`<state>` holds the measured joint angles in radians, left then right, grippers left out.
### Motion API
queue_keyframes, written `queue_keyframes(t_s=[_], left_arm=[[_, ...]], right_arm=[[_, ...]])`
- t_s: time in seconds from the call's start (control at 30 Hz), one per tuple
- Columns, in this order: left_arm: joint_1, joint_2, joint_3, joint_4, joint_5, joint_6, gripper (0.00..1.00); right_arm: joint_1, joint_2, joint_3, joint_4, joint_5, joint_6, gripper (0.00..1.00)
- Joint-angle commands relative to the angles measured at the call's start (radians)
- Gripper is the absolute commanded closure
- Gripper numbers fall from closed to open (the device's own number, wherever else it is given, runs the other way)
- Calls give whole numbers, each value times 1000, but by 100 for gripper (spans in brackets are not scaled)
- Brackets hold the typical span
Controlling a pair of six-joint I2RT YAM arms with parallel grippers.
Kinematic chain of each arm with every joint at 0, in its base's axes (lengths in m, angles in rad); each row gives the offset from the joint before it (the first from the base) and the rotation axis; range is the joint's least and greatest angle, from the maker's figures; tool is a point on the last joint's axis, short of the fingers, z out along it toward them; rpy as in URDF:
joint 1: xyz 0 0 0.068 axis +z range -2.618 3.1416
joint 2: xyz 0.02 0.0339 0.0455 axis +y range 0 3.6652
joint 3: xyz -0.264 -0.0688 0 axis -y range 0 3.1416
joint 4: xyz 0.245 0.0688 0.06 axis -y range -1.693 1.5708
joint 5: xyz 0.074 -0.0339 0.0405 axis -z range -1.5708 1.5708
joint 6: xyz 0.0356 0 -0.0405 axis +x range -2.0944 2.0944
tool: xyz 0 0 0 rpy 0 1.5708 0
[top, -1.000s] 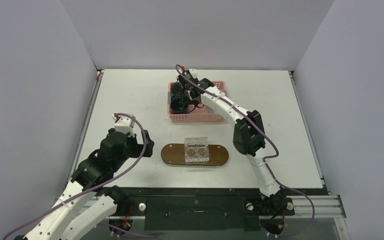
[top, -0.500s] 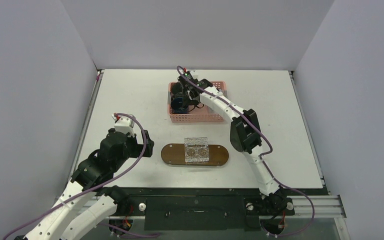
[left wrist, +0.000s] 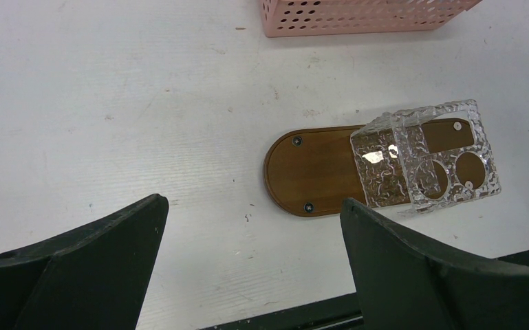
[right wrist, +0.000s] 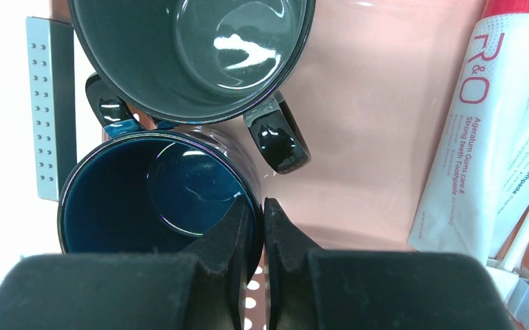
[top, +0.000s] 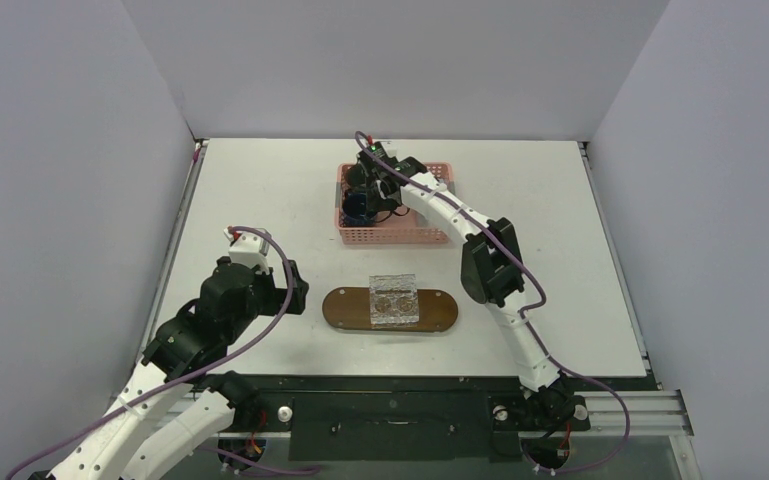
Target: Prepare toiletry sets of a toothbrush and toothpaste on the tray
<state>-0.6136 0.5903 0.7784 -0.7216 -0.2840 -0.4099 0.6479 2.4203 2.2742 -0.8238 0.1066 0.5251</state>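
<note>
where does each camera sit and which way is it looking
Top external: above and behind the bases, looking down at the table; left arm and right arm show.
Left wrist: looking down at the tray; open left pincer frames it.
Right wrist: looking down into the pink basket; right pincer pinches the blue mug.
Shared: top and left wrist both show the tray and clear holder.

Brown oval tray (top: pixel 345 310) flat; toothpaste (right wrist: pixel 485 124), maybe toothbrush (right wrist: pixel 526 225), in basket (right wrist: pixel 358 103).
</note>
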Motion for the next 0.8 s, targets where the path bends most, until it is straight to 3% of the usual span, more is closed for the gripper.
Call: queue_keyframes(t_s=[0.0, 0.47, 0.77], left_arm=[[6, -8, 2, 25, -8, 5, 4], [6, -9, 4, 25, -11, 4, 4], [6, -7, 5, 23, -11, 4, 4]], right_arm=[[-12, -37, 60, 24, 12, 9, 100], [-13, -236, 48, 35, 61, -28, 100], [-9, -380, -50, 77, 47, -116, 100]])
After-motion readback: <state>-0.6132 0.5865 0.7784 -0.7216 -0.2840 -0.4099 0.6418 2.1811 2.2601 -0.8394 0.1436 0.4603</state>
